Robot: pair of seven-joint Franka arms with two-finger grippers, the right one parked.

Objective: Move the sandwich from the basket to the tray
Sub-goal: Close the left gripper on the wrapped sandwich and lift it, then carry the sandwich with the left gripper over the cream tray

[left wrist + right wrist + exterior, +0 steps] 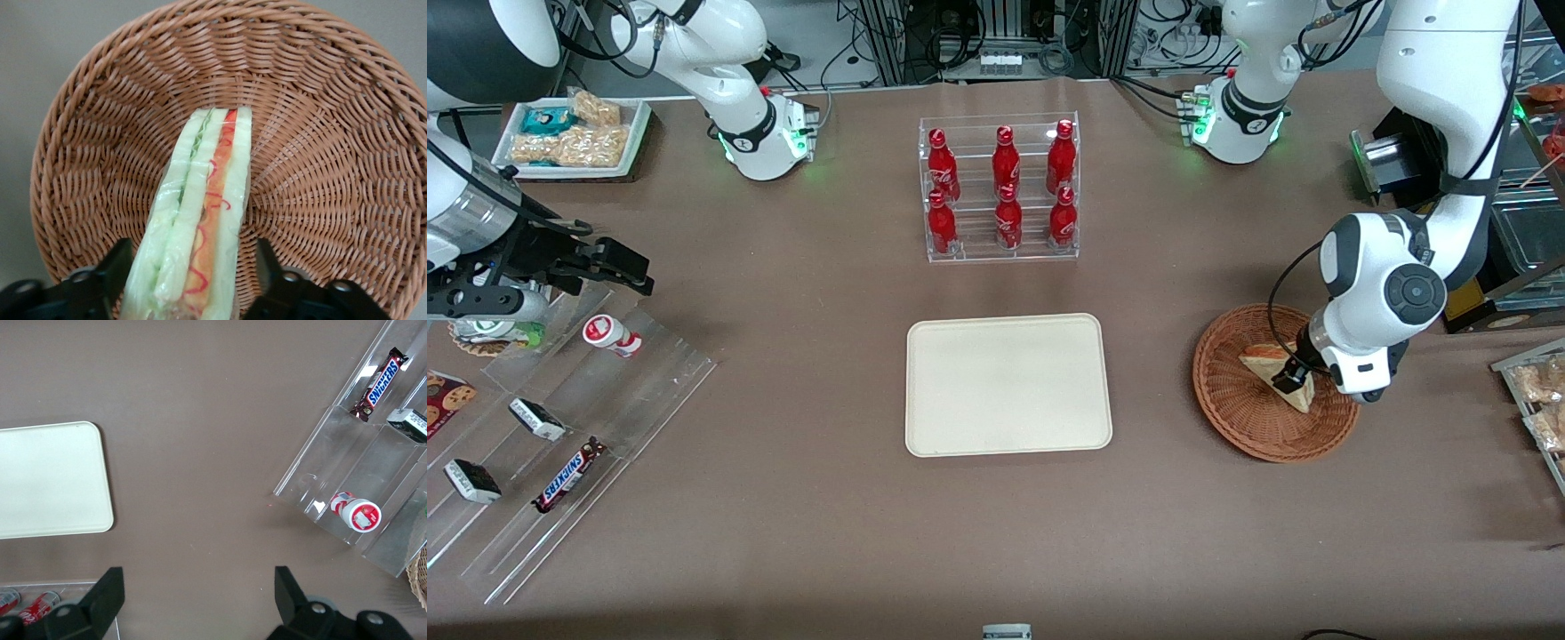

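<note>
The sandwich is a wrapped wedge of pale bread with red-orange and green layers, lying in the round brown wicker basket toward the working arm's end of the table. My gripper is down in the basket, open, with a finger on each side of the sandwich. In the left wrist view the sandwich runs between the black fingers, and a small gap shows beside one of them. The basket weave fills that view. The cream-beige tray lies bare at the table's middle, beside the basket.
A clear rack of red cola bottles stands farther from the front camera than the tray. A tiered acrylic stand with candy bars and a white tray of snacks sit toward the parked arm's end. Snack packs lie beside the basket.
</note>
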